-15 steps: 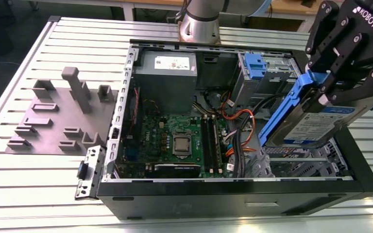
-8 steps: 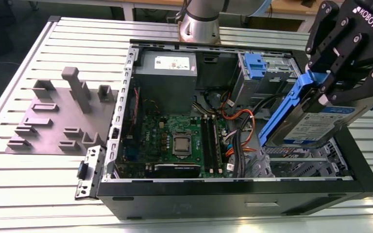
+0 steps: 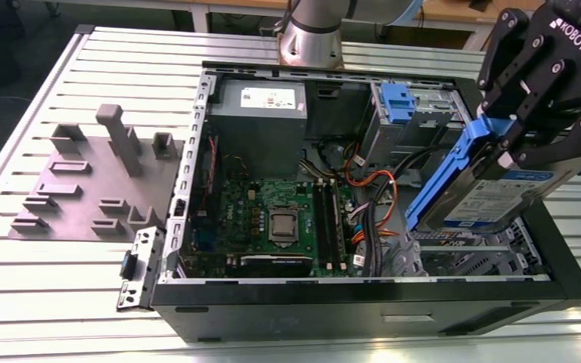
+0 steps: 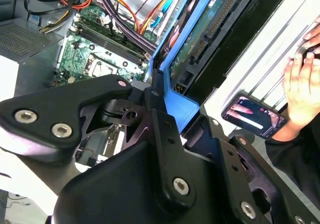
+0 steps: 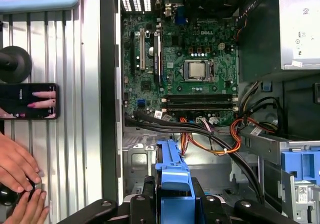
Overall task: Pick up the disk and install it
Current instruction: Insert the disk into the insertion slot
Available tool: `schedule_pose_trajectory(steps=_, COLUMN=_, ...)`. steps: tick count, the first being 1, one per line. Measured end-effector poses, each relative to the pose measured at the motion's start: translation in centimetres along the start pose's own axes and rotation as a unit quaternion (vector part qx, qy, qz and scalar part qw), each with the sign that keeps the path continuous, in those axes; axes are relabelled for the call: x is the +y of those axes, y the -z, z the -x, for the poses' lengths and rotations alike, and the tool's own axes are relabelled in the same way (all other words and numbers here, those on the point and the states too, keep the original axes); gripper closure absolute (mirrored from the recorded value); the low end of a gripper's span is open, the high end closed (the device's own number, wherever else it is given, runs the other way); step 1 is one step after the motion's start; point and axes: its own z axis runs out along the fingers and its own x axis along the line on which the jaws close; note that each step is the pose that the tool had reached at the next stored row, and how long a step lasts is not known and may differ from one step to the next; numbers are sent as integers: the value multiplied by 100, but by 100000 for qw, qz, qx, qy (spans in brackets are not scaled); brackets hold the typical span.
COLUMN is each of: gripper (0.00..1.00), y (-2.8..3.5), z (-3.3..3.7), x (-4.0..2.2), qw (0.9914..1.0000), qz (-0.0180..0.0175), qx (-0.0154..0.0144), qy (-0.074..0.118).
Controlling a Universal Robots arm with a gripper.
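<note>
The disk (image 3: 492, 198), a silver drive with a white-and-blue label and blue rails, hangs tilted above the open computer case (image 3: 371, 295), near the case's side at the exterior view's right. My black gripper (image 3: 517, 147) is shut on it, its fingers clamping the upper end. In the second wrist view the disk's green underside (image 4: 210, 29) and blue rail run away from the gripper (image 4: 167, 102). In the first wrist view the blue rail (image 5: 172, 176) sticks out between the fingers, over the case's metal floor beside the cables.
Inside the case lie the green motherboard (image 3: 270, 212), a grey power supply (image 3: 260, 113), orange and black cables (image 3: 371, 189), a blue-fronted bay (image 3: 396, 102) and a metal drive cage (image 3: 462, 253). A grey fixture plate (image 3: 79, 181) is at the exterior view's left. A person's hands (image 5: 17, 164) and phone (image 5: 27, 102) rest beside the case.
</note>
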Motion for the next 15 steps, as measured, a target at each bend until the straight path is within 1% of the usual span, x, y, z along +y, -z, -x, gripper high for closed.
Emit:
schedule_pose_trajectory(steps=8, gripper=64, y=-1, z=0, x=-3, qw=100000, qz=3, qx=1, qy=55)
schedule_pose_trajectory(steps=9, gripper=64, y=-2, z=1, x=-13, qw=100000, qz=6, qx=5, qy=62)
schedule_pose_trajectory(steps=12, gripper=64, y=-12, z=5, x=-107, qw=100000, qz=17, qx=-9, qy=47)
schedule_pose_trajectory(steps=13, gripper=64, y=-17, z=5, x=-122, qw=100000, qz=16, qx=-1, qy=49)
schedule_pose_trajectory(steps=15, gripper=64, y=-28, z=-1, x=-127, qw=100000, qz=16, qx=10, qy=51)
